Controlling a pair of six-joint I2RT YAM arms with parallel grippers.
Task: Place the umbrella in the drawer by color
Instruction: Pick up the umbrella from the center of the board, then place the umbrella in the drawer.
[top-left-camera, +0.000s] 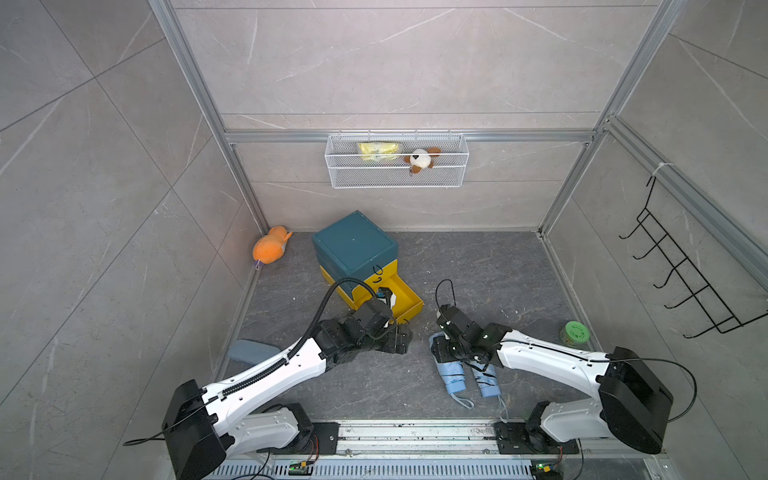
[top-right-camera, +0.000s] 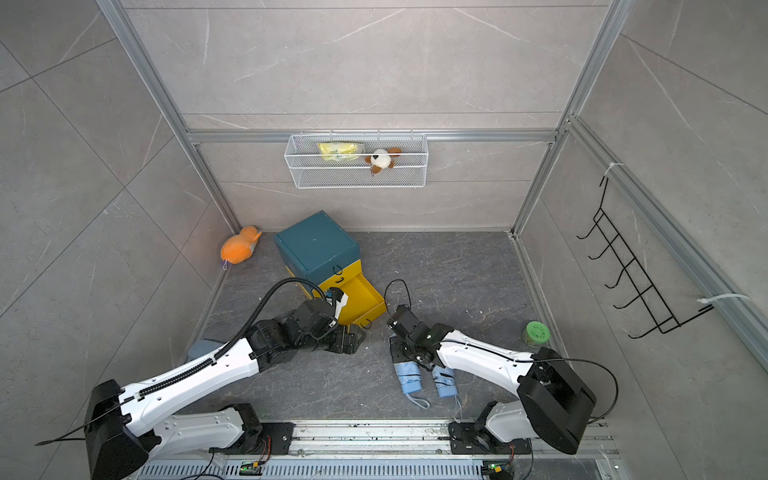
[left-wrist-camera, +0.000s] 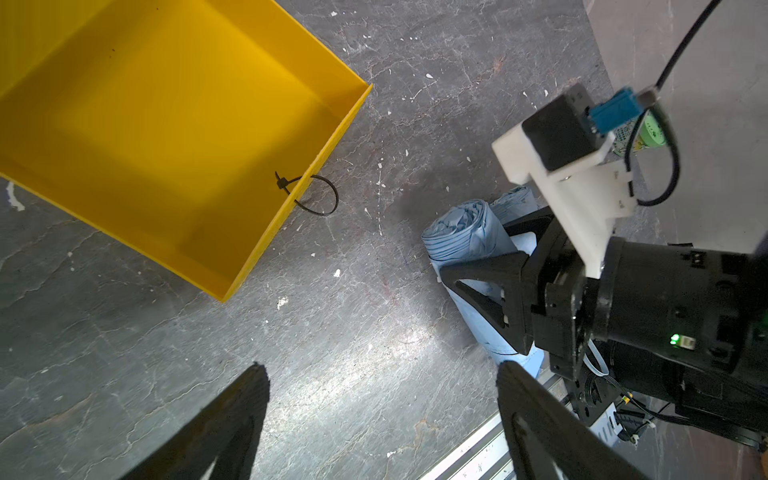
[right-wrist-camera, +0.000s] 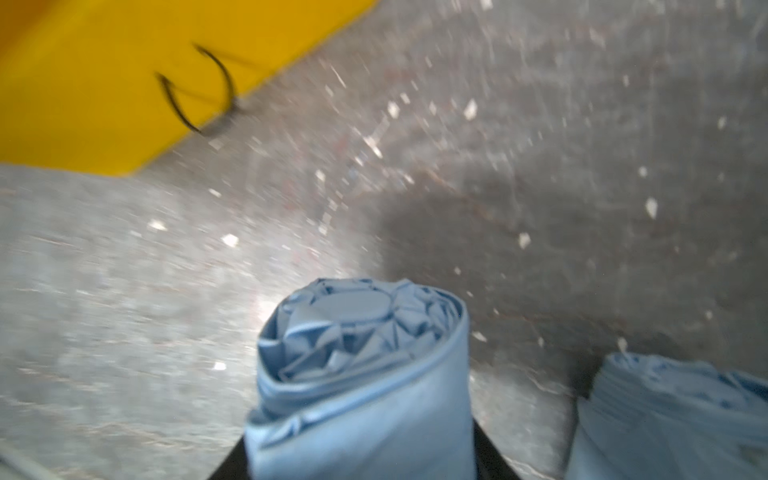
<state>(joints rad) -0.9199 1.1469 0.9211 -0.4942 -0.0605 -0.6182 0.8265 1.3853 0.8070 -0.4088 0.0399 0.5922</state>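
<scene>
- Between the fingers (left-wrist-camera: 490, 268) of the right end effector (right-wrist-camera: 361, 457) sits the blue umbrella (right-wrist-camera: 357, 374); they press on its two flanks close to the canopy end, so I read this as a pinch on it, though I cannot tell how firm it is
- At 9 o'clock of that grip in a top view, the left end effector (top-left-camera: 401, 338) is spread wide and empty over the bare surface (left-wrist-camera: 332, 332); the right arm is plainly the nearer of the two
- On the surface, the blue umbrella has its long axis running from 11 to 5 o'clock in both top views, strap end at 5 towards the rail (top-left-camera: 415, 432); a second blue umbrella (top-left-camera: 486, 382) lies just beside it at 3 o'clock, roughly parallel
- At 11 o'clock of the right end effector, near and almost in line with that axis, the yellow drawer (top-left-camera: 409, 307) stands pulled out; the teal compartment (top-left-camera: 353, 245) above it looks closed, and by colour I judge blue may belong there instead
- Only the right wrist view shows the crumpled canopy end and the fingers at its sides; in both top views the wrist hides the grip; the left wrist view shows the drawer's inside bare, with its black loop pull (left-wrist-camera: 316, 195); only the top views show the teal compartment
</scene>
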